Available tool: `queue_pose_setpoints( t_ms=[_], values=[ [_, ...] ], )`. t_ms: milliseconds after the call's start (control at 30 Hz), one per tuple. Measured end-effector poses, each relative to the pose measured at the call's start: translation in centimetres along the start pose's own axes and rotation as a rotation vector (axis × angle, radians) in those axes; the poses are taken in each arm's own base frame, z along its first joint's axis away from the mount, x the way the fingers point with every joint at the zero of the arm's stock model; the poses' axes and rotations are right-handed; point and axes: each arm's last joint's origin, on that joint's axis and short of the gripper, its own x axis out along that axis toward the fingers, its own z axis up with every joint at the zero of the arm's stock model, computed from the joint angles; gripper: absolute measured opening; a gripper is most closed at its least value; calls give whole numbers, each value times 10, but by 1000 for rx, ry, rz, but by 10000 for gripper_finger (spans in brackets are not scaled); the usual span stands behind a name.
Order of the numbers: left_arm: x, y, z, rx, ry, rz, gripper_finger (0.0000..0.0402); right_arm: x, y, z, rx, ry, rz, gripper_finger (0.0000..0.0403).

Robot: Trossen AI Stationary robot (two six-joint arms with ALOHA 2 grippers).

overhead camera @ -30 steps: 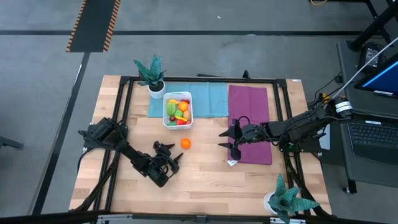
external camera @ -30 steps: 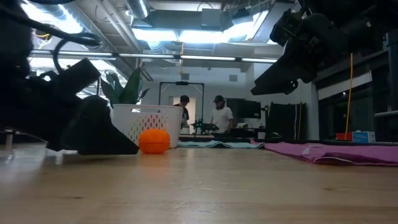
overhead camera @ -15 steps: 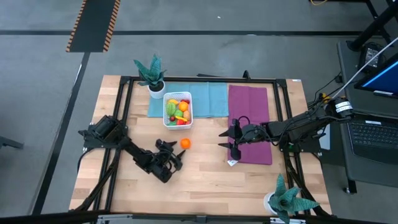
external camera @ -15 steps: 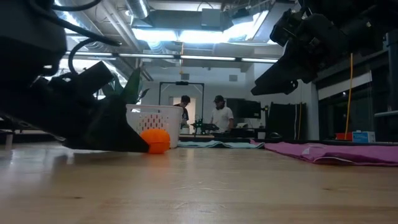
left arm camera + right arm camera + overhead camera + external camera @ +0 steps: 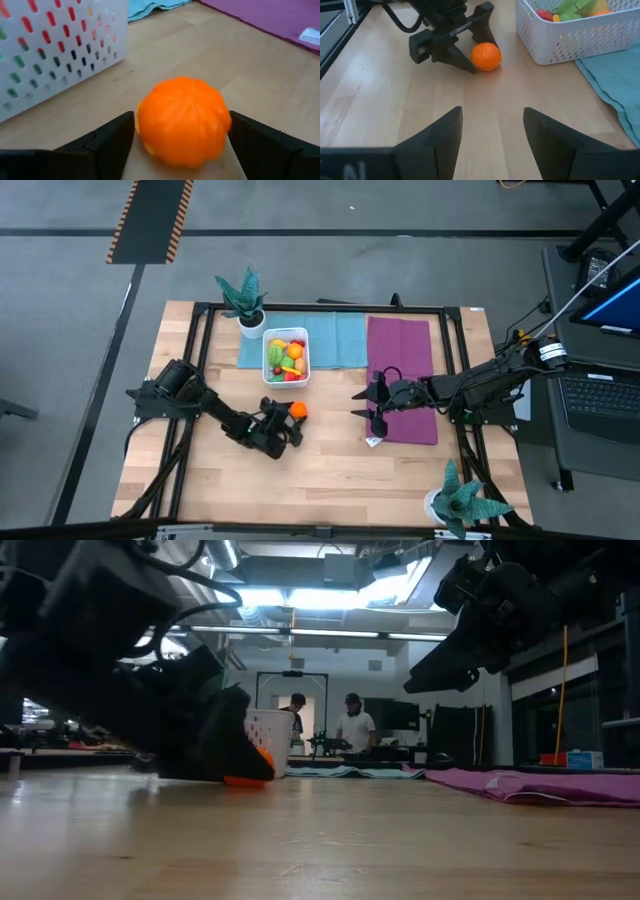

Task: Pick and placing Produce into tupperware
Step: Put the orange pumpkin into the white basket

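High view: left gripper (image 5: 290, 423) low on the table (image 5: 330, 470), fingers spread to either side of the orange fruit (image 5: 298, 409); white tupperware (image 5: 286, 356) with its produce (image 5: 285, 357) farther ahead, well apart. Right gripper (image 5: 372, 406) idle over the purple cloth (image 5: 400, 370) edge, fingers apart, empty.

Low view: orange fruit (image 5: 250, 777) mostly hidden behind the left gripper (image 5: 235, 755); tupperware (image 5: 270, 737) just beyond.

Left wrist view: orange fruit (image 5: 183, 120) round, without a clear long axis, ribbed crown upward, between the fingers (image 5: 107, 140); contact not discernible.

Right wrist view: left gripper (image 5: 479, 42) straddling the orange fruit (image 5: 486, 56), short of the tupperware (image 5: 570, 37).
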Motion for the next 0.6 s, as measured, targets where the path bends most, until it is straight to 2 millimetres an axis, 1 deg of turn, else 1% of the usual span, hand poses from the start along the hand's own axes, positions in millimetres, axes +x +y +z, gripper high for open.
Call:
queue_pose_setpoints(
  t_ms=[200, 433, 533, 600],
  values=[
    [13, 2, 9, 7, 20, -16, 305, 0, 0, 0, 0, 0, 0, 213],
    [19, 3, 13, 23, 44, -37, 303, 0, 0, 0, 0, 0, 0, 213],
    [19, 3, 13, 23, 44, -36, 292, 0, 0, 0, 0, 0, 0, 213],
    [19, 3, 13, 25, 44, -34, 278, 0, 0, 0, 0, 0, 0, 213]
  ],
)
